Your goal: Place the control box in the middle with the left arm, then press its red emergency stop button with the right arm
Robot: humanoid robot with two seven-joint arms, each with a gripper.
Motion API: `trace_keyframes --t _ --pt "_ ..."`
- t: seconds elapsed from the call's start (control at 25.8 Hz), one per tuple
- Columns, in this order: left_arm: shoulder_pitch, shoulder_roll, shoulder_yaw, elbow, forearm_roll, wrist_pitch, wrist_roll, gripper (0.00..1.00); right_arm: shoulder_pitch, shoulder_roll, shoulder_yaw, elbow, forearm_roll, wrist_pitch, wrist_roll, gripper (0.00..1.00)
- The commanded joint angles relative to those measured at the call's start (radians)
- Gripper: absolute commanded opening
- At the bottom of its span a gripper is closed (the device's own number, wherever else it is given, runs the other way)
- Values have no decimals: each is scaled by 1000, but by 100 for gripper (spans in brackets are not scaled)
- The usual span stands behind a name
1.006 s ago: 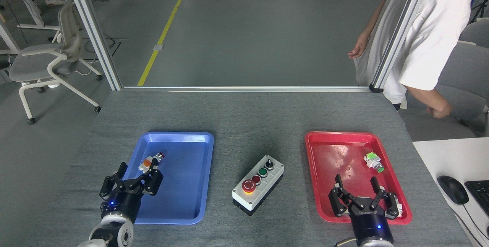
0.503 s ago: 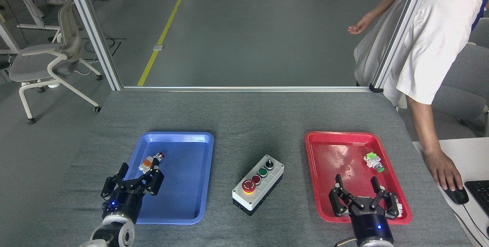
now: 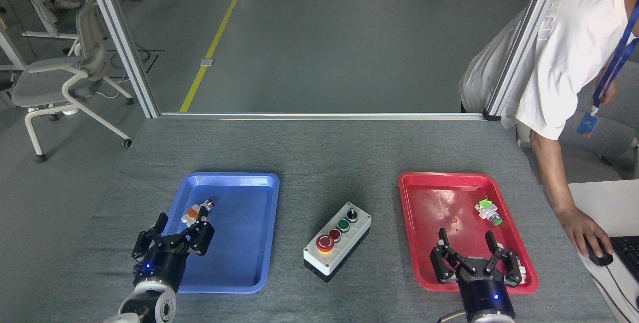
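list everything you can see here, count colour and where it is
control box: one, light grey on black base, on the grey table between the trays
emergency stop button: one, red with yellow collar, near end of the box
blue tray: one, left of the box
switch part: one, white-orange, in the blue tray
red tray: one, right of the box
green-tipped part: one, in the red tray
office chair: one, pale grey, far left
mouse: one, black, right desk, under a person's hand
left claw: black, open, by the blue tray
right claw: black, open, over the red tray
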Motion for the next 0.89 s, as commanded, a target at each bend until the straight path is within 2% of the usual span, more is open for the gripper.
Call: trace_keyframes --t 0.0,0.85 --pt "0 1 0 0 0 0 -1 99 0 -1 1 0 0 0 0 99" --pt "0 0 0 0 0 0 1 99 0 2 0 0 0 1 0 99"
